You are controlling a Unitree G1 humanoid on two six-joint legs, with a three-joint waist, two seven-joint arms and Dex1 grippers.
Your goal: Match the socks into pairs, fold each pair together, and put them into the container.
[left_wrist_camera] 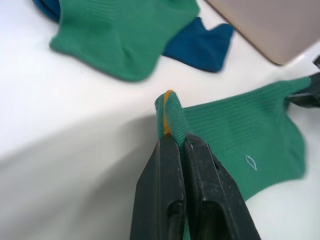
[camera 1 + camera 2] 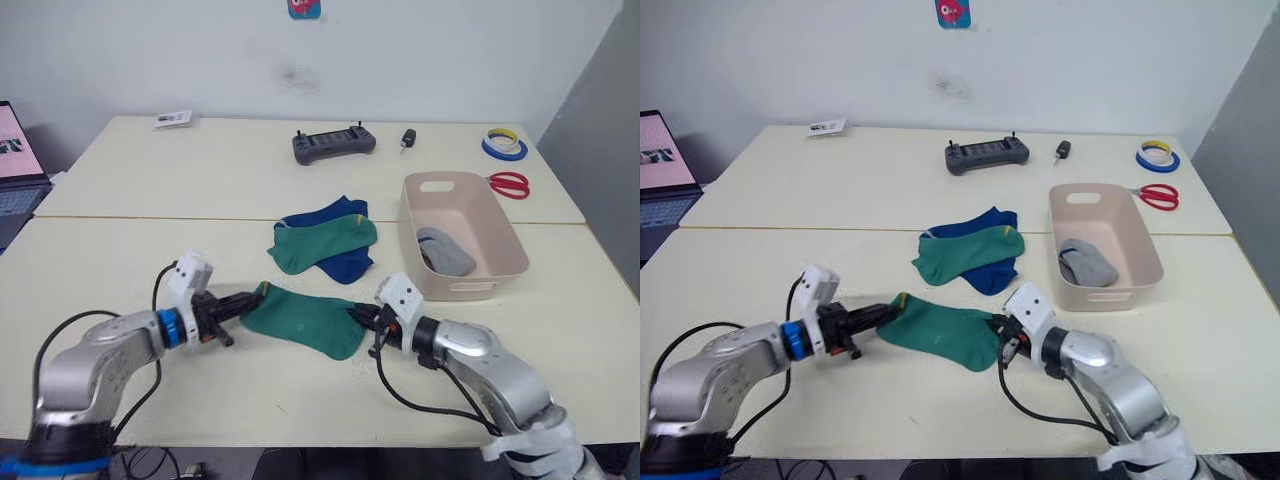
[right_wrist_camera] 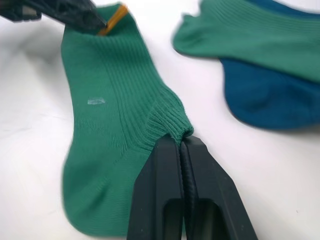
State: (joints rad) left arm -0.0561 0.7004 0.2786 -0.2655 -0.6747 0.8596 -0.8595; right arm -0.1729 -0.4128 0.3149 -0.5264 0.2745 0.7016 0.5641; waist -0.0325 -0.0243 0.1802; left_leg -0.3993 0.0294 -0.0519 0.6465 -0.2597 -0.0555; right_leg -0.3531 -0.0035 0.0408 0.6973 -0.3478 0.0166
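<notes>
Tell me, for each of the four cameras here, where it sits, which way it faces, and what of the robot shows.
Left eye view: on the head, forward and down over the table; both arms show.
Right eye view: beside it, same scene, container included.
Left wrist view: along the left gripper, shut on the near green sock.
Right wrist view: along the right gripper, shut on that sock's other end.
Shared: both wrist views show the far green sock lying on a blue sock.

Both arms low, reaching inward — left gripper (image 2: 250,300) and right gripper (image 2: 362,314) fingers pinched together.
</notes>
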